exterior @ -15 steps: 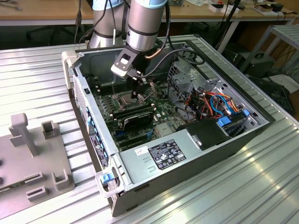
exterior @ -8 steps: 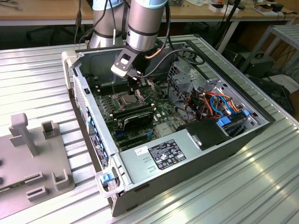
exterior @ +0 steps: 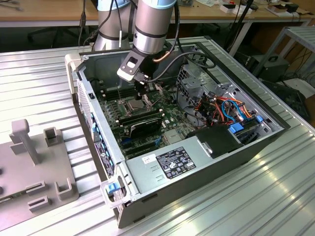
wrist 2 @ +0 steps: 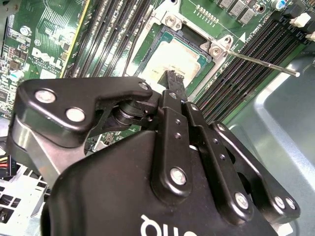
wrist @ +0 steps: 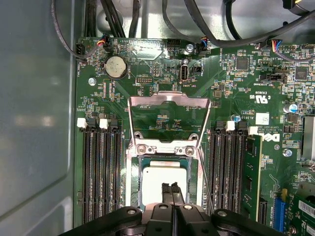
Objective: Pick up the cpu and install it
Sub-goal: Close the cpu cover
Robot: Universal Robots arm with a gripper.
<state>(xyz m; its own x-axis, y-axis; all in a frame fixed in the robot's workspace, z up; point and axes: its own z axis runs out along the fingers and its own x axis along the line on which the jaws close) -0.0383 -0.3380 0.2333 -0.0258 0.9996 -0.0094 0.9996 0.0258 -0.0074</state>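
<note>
Lying in socket (wrist: 131, 167): 1 cpu (wrist: 151, 178), pincer (wrist: 170, 189) abv.

bright even room light, washed-out glare on the cpu (wrist: 152, 174) just past the jaws, black links of the gripper (wrist 2: 174, 81) kinda shiny

The arm (exterior: 153, 19) is coming down steeply from above, with its wrist (exterior: 133, 65) leaning toward the exterior view's left. The gripper (exterior: 143, 96) is pointing downward beneath it. In both wrist views its two black fingers (wrist: 166, 192) (wrist 2: 173, 88) are lying side by side, closed together at the tips with barely a seam between them.
</note>
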